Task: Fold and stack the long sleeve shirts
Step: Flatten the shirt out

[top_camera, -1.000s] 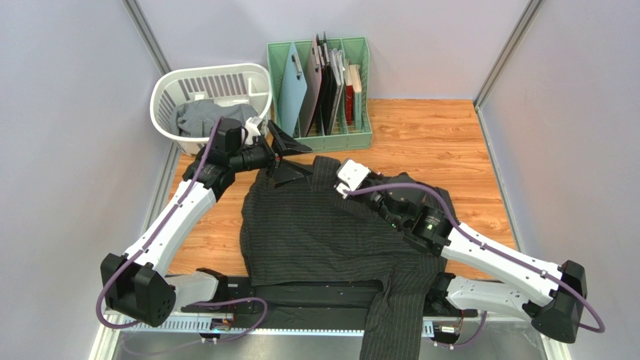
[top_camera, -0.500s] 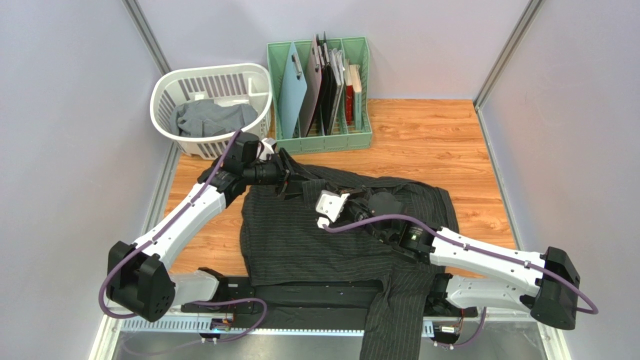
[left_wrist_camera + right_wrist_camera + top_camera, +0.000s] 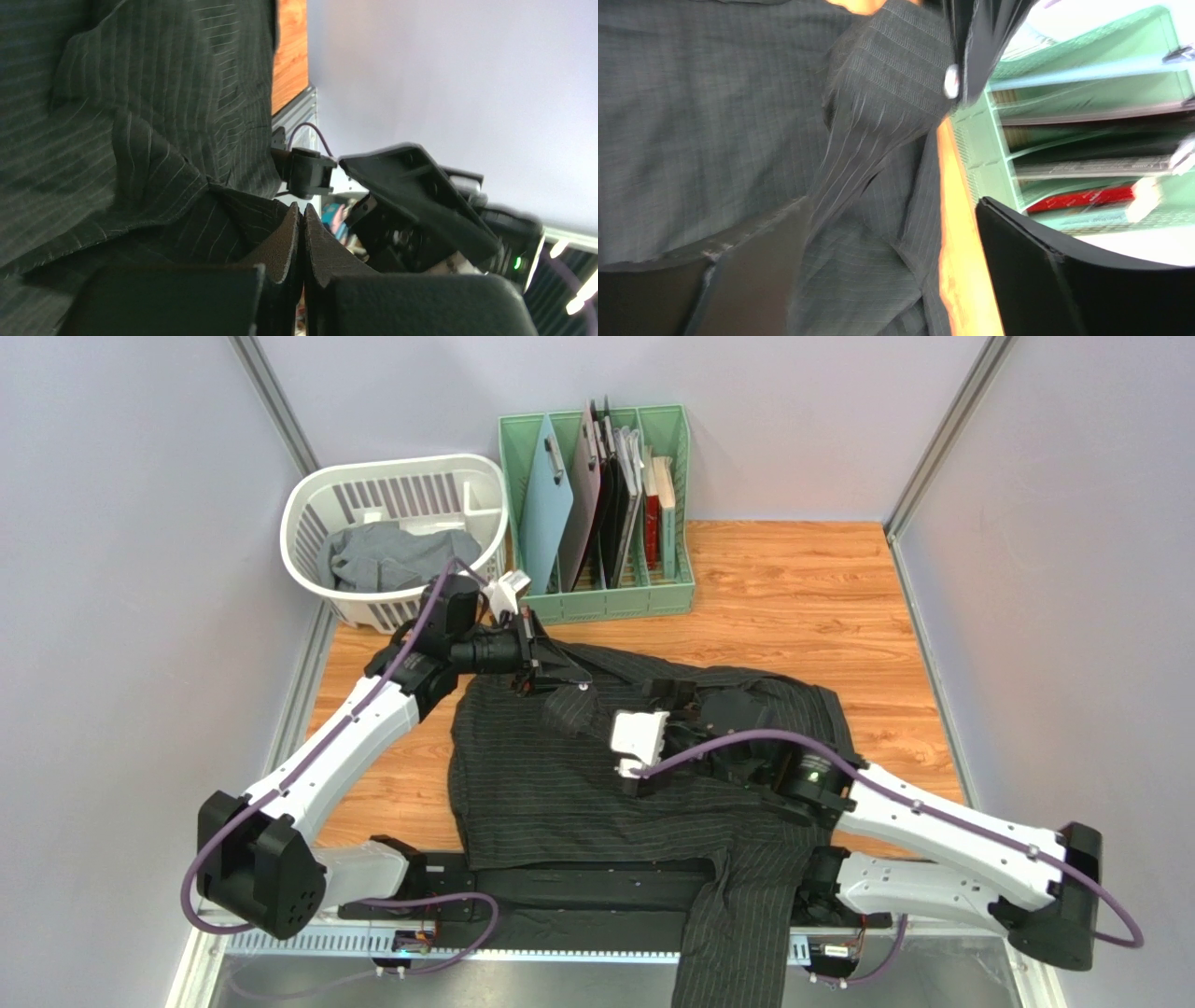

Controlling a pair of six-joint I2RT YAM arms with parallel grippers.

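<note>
The black pinstriped shirt [image 3: 561, 784] lies spread across the table, one sleeve hanging over the near edge. My left gripper [image 3: 550, 667] holds a sleeve cuff above its back left part. In the left wrist view the gripper [image 3: 302, 222] is shut, pads pressed together, and a fold of the shirt [image 3: 140, 140] runs up into the tips. My right gripper [image 3: 624, 703] hovers over the shirt's upper middle. It stands open [image 3: 899, 280], with pinstriped cloth [image 3: 864, 210] beneath and nothing between the fingers. The grey shirt [image 3: 379, 553] lies crumpled in the basket.
The white laundry basket [image 3: 312, 493] sits at the far left. Beside it is a green rack [image 3: 603, 598] of flat boards, seen close in the right wrist view [image 3: 1088, 91]. Bare wood table [image 3: 800, 588] lies to the far right. Grey walls enclose the sides.
My left gripper shifted a little and shut on the sleeve cuff. My right gripper carried cloth toward the shirt's middle, then opened and let go.
</note>
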